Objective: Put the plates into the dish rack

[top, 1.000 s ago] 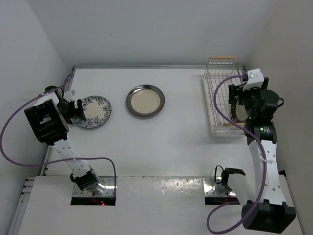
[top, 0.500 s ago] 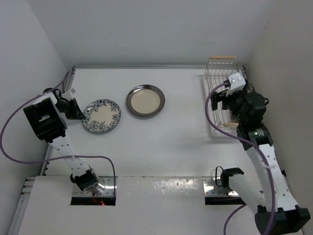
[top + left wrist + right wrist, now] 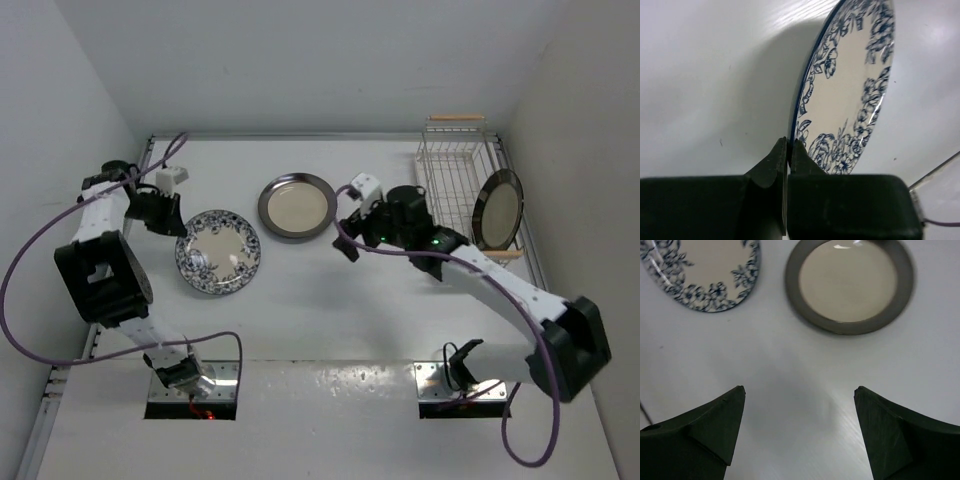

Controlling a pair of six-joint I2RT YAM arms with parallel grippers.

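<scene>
So a second ago the dark-rimmed plate [image 3: 498,208] was already standing in the dish rack [image 3: 445,165] at 2 o'clock. The right pincer [image 3: 799,390], fingers wide apart, was swung over by the cream-centred plate [image 3: 850,285] at 12. The left pincer [image 3: 788,150] got clamped on the rim of the floral plate [image 3: 850,95] at 9 o'clock. One loaded, two to go, it'd seem.

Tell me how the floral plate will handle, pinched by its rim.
Stiff: the floral plate likely keeps its shape. Its glazed shine suggests slippery, and the left hand pinches only the rim, so it may swing. Looks ceramic: probably breakable.
</scene>
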